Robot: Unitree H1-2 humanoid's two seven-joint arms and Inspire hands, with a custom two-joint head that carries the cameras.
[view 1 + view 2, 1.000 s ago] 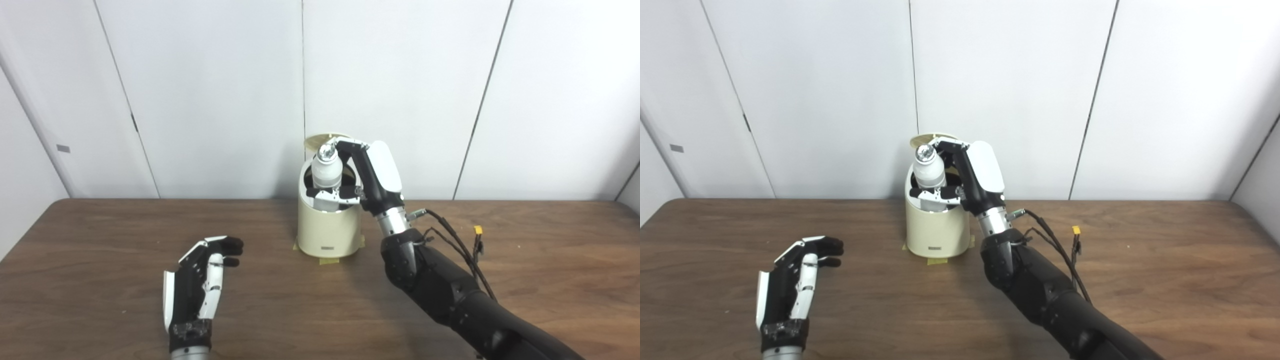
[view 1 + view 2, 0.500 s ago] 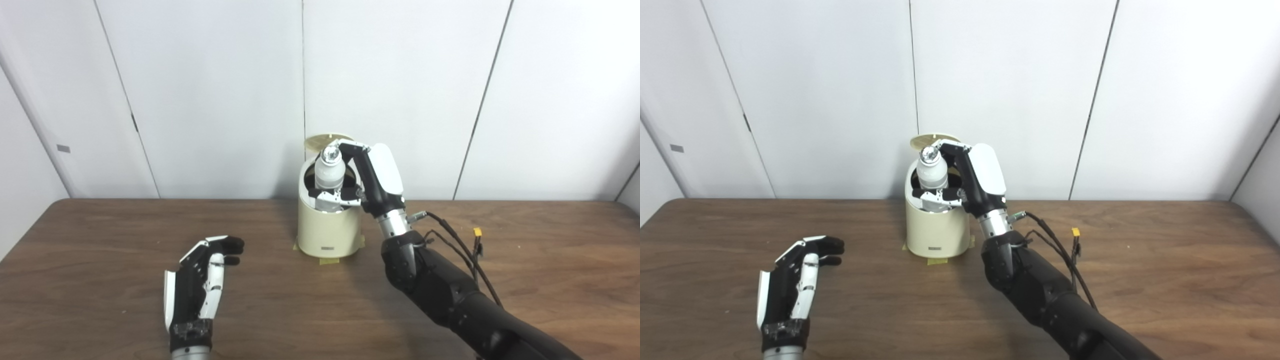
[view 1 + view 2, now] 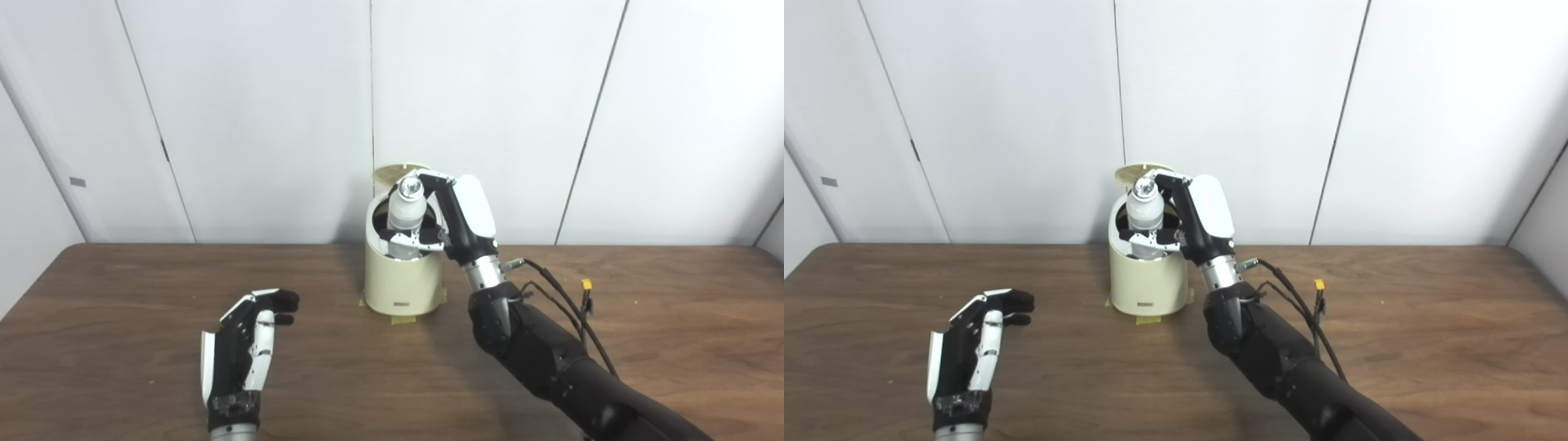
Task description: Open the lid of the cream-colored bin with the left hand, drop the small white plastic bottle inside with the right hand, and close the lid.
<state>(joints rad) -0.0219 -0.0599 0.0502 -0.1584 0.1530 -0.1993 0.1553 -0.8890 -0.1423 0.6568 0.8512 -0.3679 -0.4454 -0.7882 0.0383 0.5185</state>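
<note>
Small white plastic bottle point(image 3: 405, 211) with a shiny cap: upright over the mouth of the cream-colored cylindrical bin point(image 3: 402, 275), round lid point(image 3: 397, 173) raised behind; right hand point(image 3: 450, 214) fingers pinch its body. Judged light, stiff and smooth, so slippery; best held around the mid-body. Left hand point(image 3: 245, 349): above the brown wooden bench point(image 3: 122, 343), fingers loosely curled, holding nothing.

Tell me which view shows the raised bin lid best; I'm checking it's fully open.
The left eye view: more of the lid shows left of the white bottle. In the right eye view the bottle and right hand cover more.
</note>
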